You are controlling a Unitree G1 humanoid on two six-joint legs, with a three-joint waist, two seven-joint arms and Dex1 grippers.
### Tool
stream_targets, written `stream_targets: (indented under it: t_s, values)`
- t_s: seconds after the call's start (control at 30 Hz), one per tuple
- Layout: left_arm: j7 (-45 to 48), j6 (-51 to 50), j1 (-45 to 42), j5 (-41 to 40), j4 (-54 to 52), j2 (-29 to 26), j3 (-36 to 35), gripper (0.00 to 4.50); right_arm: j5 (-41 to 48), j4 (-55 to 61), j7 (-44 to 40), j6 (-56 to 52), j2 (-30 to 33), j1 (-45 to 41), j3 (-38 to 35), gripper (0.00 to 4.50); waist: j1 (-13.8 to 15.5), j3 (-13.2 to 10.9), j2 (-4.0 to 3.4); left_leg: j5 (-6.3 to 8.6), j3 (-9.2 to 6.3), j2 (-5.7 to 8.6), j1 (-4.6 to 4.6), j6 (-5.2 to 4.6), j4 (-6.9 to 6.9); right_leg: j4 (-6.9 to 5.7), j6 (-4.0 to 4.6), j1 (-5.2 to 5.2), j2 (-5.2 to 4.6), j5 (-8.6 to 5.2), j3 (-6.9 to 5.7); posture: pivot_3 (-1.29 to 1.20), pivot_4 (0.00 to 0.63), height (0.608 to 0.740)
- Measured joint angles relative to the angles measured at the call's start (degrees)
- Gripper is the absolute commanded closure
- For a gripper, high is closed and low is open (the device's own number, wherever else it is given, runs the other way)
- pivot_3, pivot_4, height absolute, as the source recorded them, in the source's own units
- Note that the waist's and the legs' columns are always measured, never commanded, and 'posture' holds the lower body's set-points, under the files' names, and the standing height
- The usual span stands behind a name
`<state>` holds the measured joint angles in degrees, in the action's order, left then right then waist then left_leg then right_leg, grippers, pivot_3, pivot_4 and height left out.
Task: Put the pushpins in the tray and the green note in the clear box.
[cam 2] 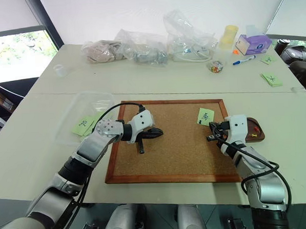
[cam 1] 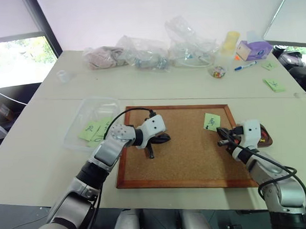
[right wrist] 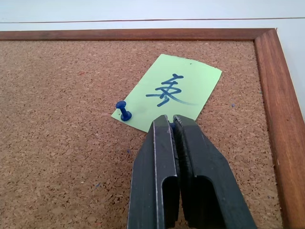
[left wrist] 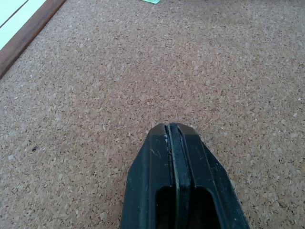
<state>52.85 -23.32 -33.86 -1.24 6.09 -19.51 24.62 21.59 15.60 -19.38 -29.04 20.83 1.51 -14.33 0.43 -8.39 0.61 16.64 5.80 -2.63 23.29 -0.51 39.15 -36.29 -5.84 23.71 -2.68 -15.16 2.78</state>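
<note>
Hiding from view: the tray [cam 2: 254, 130] sits partly behind the right gripper's white body, at the cork board's right edge; small red and yellow specks lie in it, too small to name surely.
Hard to make out: notes inside the clear box [cam 1: 92, 123] blur through its plastic; two green squares show there.
Green note: light green paper [right wrist: 167, 92] with a dark scribble, lying flat on the cork board [cam 1: 185, 143] near its upper right corner, pinned at one corner.
Pushpins: one blue pin [right wrist: 124, 110] standing in the note's corner, its head raised off the paper; another between the right gripper's fingertips.
Right gripper: fingers closed on a second blue pin, tips at the note's near edge, just beside the other pin.
Left gripper: jaws closed tight [left wrist: 173, 128], empty, over bare cork on the board's left half.
Clear box: on the table, left of the board, apart from it.
</note>
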Motion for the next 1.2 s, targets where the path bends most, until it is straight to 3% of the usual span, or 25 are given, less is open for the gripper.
stream_targets:
  t_s: [0.33,0.5,0.7,1.03,1.13,1.2]
  values:
    - [0.0,-0.1,0.0,0.4,0.0,-0.4,0.2,4.50,-0.6,0.1,3.1,10.6,-2.2,0.2,-4.5,4.42,-0.2,0.0,0.00,0.00,0.01,0.00,-0.04,0.00,0.00,0.00,0.00,-0.02,0.02,0.00,0.00,0.00,0.150,0.737]
    - [0.0,0.0,-0.1,0.6,0.0,-0.4,0.5,4.50,1.1,0.2,5.4,10.6,-4.0,0.5,-6.6,4.42,-0.2,0.0,-0.01,0.00,0.01,-0.05,-0.05,0.00,0.00,0.00,0.00,-0.05,0.00,0.00,0.01,0.00,0.150,0.737]
    - [0.0,0.0,-0.1,0.6,0.0,-0.4,0.4,4.50,-1.0,-2.3,9.5,8.0,-0.1,1.1,-10.9,4.42,-0.2,0.0,-0.02,0.00,0.01,-0.06,-0.07,0.00,-0.01,0.00,0.02,-0.05,-0.01,-0.01,0.01,0.00,0.150,0.737]
    - [0.0,0.0,-0.1,0.6,-0.1,-0.4,0.4,4.50,-3.5,-7.2,9.9,6.1,1.6,1.8,-11.1,4.42,-0.2,0.1,-0.08,0.00,0.01,-0.06,-0.08,0.00,-0.01,0.00,0.02,-0.06,-0.01,-0.01,0.02,0.00,0.150,0.737]
    - [0.0,0.0,-0.1,0.6,-0.1,-0.4,0.5,4.50,-3.7,-7.8,9.6,6.1,1.7,1.3,-11.1,3.57,-0.2,0.1,-0.08,0.00,0.01,-0.06,-0.09,0.00,-0.01,0.00,0.02,-0.07,-0.01,-0.01,0.02,0.00,0.150,0.737]
    - [0.0,0.0,-0.1,0.6,-0.2,-0.4,0.5,4.50,-3.9,-8.3,9.4,6.1,1.7,1.3,-11.0,2.60,-0.2,0.1,-0.08,0.00,0.01,-0.06,-0.08,0.00,-0.01,0.01,0.02,-0.07,-0.01,-0.01,0.02,0.00,0.150,0.737]
